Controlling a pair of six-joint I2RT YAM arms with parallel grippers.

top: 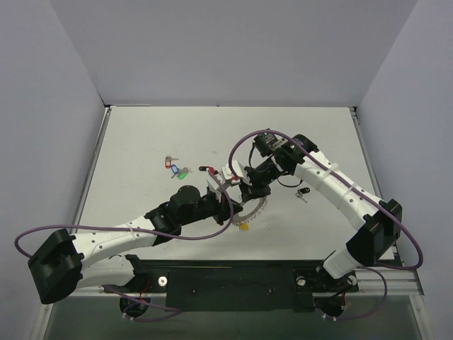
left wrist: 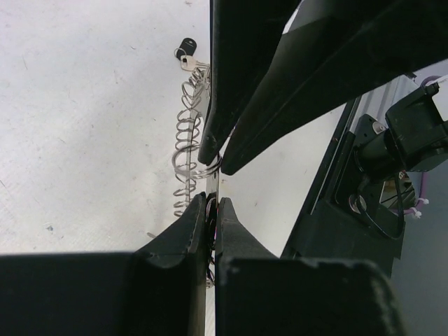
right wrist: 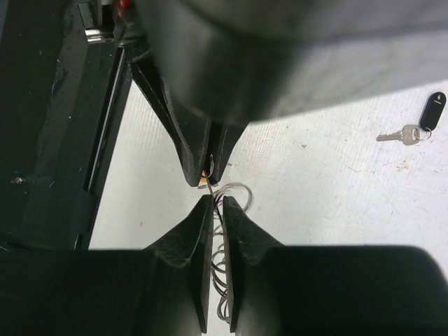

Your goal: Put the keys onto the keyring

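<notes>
The keyring (top: 259, 207), a thin silver loop fringed with small rings, is held up above the table between both grippers. My left gripper (top: 228, 200) (left wrist: 210, 203) is shut on its edge. Tip to tip with it, my right gripper (top: 246, 193) (right wrist: 217, 203) is closing on the keyring's small rings (right wrist: 241, 189). The ring coils (left wrist: 185, 143) trail off beside the meeting fingertips. A yellow tag (top: 243, 226) hangs at the loop's lower edge. Loose keys lie on the table: blue tag (top: 172, 168), green tag (top: 183, 173), red tag (top: 211, 170), black tag (top: 304, 191) (right wrist: 428, 112) (left wrist: 186, 49).
The black base rail (top: 233, 276) runs along the near table edge, on the near side of the grippers. Grey walls close in the table (top: 141, 134) on three sides. The right arm's purple cable (top: 244, 142) loops over the work spot.
</notes>
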